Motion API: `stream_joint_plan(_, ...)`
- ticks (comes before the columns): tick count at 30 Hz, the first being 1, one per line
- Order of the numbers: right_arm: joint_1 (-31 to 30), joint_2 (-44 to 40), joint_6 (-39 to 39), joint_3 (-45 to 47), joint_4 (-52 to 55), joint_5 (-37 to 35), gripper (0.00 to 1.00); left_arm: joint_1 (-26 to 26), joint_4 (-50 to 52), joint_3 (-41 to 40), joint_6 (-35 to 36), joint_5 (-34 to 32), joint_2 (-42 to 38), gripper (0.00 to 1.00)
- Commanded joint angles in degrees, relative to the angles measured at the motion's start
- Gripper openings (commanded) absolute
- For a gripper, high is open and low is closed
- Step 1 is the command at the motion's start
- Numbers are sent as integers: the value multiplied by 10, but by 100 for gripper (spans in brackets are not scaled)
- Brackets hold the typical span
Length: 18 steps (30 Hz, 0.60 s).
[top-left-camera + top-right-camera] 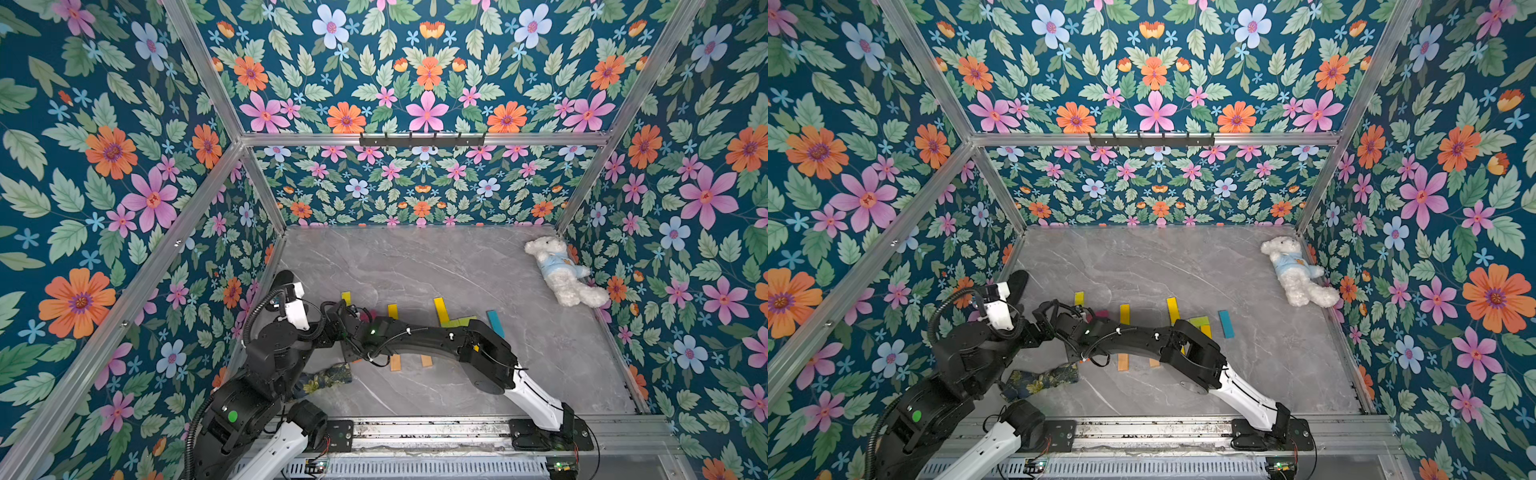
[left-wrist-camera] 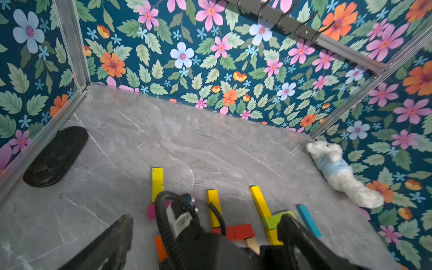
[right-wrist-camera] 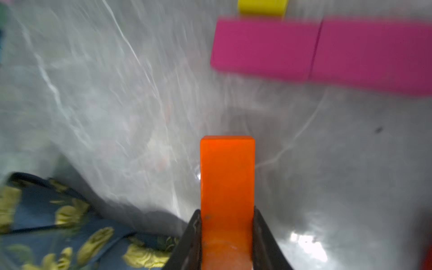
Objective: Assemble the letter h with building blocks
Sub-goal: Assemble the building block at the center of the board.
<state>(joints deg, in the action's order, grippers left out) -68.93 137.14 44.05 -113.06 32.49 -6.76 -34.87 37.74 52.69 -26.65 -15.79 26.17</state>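
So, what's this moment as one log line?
right end effector: shut on orange rectangular wooden block | magenta wooden blocks: end to end on grey table

An orange wooden bar [image 3: 227, 177] is pinched in the right claw [image 3: 226, 217] near two magenta wooden bars [image 3: 264, 49] lying end to end, and three yellow wooden bars [image 2: 157, 183] lie flat on the bench [image 2: 210, 140].

A white plush bear [image 1: 559, 270] lies by the marble counter's [image 1: 415, 257] far corner; a blue-and-yellow floral cloth [image 1: 330, 375] lies near the front.
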Motion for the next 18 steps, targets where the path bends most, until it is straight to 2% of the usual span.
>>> stream_joint_plan(1, 2, 11, 43, -8, 25, -21, 1, 0, -15, 7, -6, 11, -8, 99)
stream_joint_plan(5, 2, 14, 63, 3, 12, -8, 1, 0, -13, 19, -4, 3, -9, 99)
stream_joint_plan(18, 0, 85, 99, -124, 114, -17, 3, -1, -16, 53, 5, -10, -22, 99)
